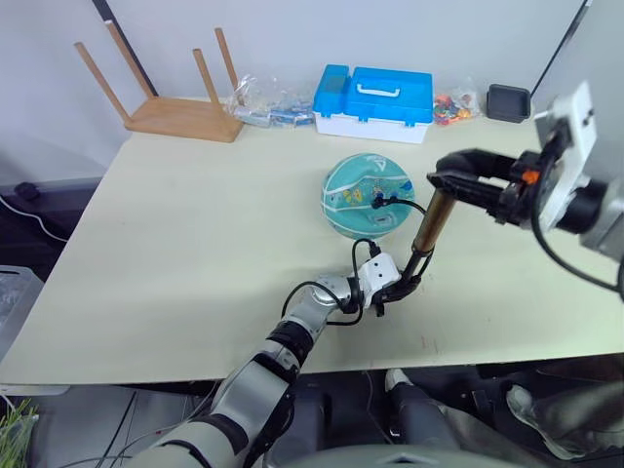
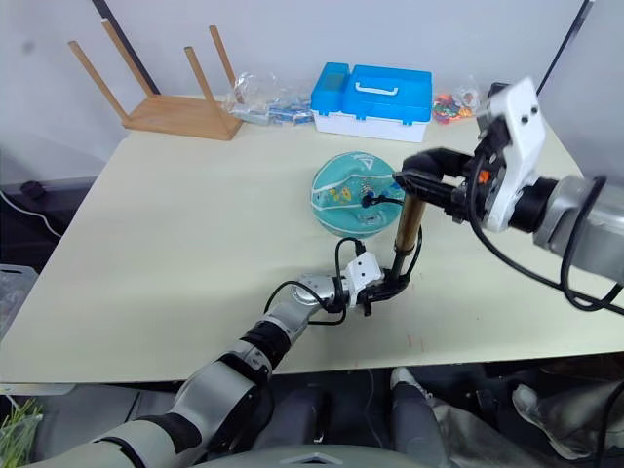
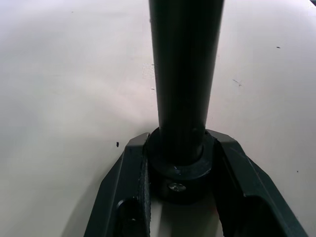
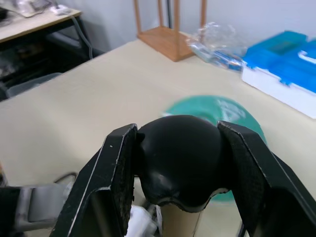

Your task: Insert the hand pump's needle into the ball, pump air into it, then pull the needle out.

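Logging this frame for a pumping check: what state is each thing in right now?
hand pump: upright on the table, held at both ends.
needle: in the ball, hose attached.
ball: resting on the table.
left tool: shut on the pump's base.
right tool: shut on the pump's handle.
blue case: lid closed.
wooden stool: upside down.

Counts on the table (image 1: 175,224)
One ball (image 1: 368,195), one hand pump (image 1: 430,222), one blue toolbox (image 1: 374,100), one upturned wooden stool (image 1: 175,102), two grippers: left (image 1: 402,284), right (image 1: 441,182).
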